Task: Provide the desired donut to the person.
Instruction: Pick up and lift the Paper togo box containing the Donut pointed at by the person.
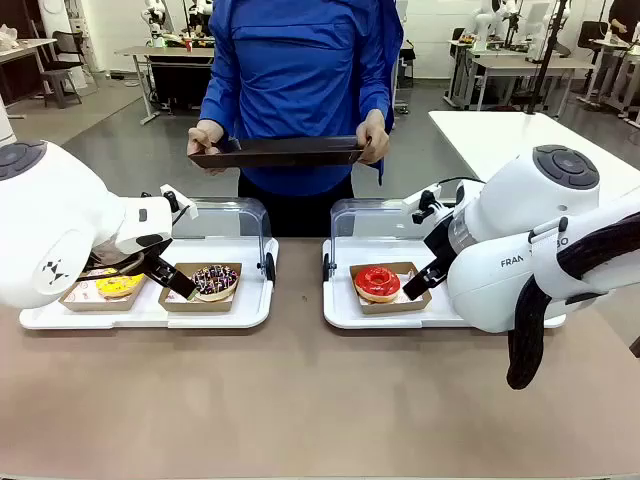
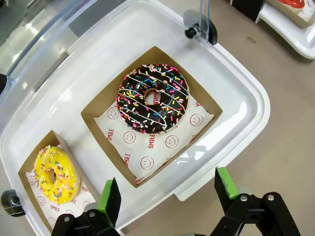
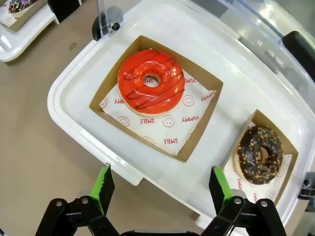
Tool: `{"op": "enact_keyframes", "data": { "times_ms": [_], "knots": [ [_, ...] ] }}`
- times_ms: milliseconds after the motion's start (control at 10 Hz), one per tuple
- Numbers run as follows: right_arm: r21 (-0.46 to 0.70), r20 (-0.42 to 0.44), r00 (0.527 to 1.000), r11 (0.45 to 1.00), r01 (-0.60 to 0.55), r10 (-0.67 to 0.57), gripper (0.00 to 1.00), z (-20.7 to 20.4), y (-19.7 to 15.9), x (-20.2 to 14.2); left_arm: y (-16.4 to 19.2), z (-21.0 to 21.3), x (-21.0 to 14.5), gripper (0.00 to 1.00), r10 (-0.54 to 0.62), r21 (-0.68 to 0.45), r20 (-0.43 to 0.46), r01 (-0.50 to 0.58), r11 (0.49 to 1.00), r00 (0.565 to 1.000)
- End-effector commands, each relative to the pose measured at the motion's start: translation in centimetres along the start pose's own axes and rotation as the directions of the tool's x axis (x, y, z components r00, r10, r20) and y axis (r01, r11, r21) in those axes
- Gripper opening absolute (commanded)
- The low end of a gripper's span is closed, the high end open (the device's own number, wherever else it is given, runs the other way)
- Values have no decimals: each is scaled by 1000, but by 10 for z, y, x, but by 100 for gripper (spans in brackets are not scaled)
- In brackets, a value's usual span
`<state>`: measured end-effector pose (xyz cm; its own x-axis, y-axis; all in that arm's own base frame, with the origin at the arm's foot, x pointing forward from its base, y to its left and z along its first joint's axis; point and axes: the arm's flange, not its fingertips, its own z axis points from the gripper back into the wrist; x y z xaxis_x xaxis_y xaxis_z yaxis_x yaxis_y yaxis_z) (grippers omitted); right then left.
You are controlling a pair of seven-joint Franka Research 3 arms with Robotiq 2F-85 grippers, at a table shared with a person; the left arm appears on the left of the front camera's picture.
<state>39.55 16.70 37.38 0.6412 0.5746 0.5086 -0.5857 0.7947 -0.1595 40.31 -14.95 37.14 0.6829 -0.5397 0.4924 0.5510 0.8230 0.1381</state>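
Left wrist view: the sprinkled chocolate donut (image 2: 153,98) is found straight ahead of the left gripper (image 2: 167,189), which is spread wide and empty.

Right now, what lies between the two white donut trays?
Just bare table between the left tray and right tray, seen in the front view.

White rounded arms (image 1: 70,225), grey joint caps (image 1: 565,165), black ribbed cable (image 1: 525,330); left tool (image 2: 167,186), right tool (image 3: 161,178) black, green pads (image 2: 109,196); person (image 1: 300,90) in bright blue jacket (image 1: 300,60).
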Motion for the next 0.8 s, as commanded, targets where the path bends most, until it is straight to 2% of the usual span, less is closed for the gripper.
{"op": "enact_keyframes", "data": {
  "times_ms": [0, 700],
  "knots": [
    [0, 0, 1000, 1000, 0, 0, 100, 0, 0, 0, 0, 0, 0, 100, 0, 0, 1, 0, 1000, 1000],
    [0, 0, 1000, 1000, 0, 0, 100, 0, 0, 0, 0, 0, 0, 100, 0, 0, 1, 0, 1000, 1000]
  ]
}}
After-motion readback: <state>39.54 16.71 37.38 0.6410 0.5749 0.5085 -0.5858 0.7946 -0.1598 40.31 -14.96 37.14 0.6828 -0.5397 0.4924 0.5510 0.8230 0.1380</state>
